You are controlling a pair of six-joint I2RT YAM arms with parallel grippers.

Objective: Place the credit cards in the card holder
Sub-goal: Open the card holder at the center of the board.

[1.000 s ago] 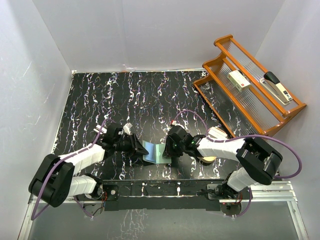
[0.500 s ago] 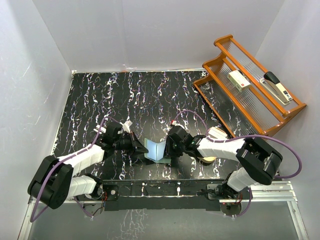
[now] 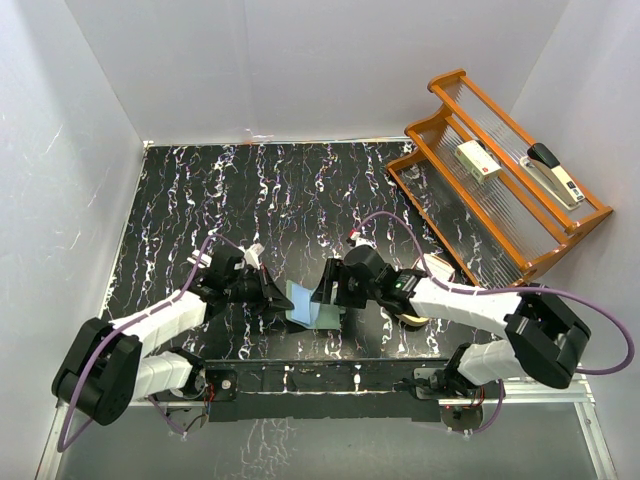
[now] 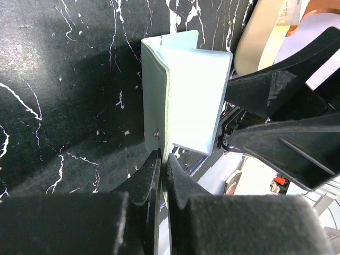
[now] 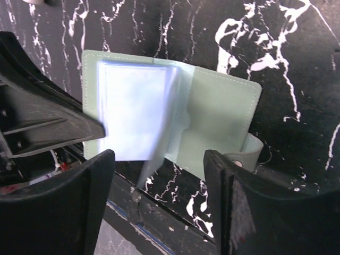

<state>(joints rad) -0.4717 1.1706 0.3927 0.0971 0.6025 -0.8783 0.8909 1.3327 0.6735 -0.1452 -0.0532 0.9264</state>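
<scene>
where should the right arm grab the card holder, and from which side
Probably the free flap of the card holder, at its outer edge near the snap tab, coming from the side opposite the left gripper. That gripper's jaws pinch the other flap's edge, and the right gripper is open.

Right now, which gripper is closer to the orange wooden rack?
The right. The right gripper hangs left of the orange wooden rack; the left gripper lies farther left, across the sage-green wallet.

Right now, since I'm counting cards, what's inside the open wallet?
A glossy pale-blue sleeve covers one half of the wallet; the other half is bare green. Whether anything sits in the sleeve cannot be seen.
</scene>
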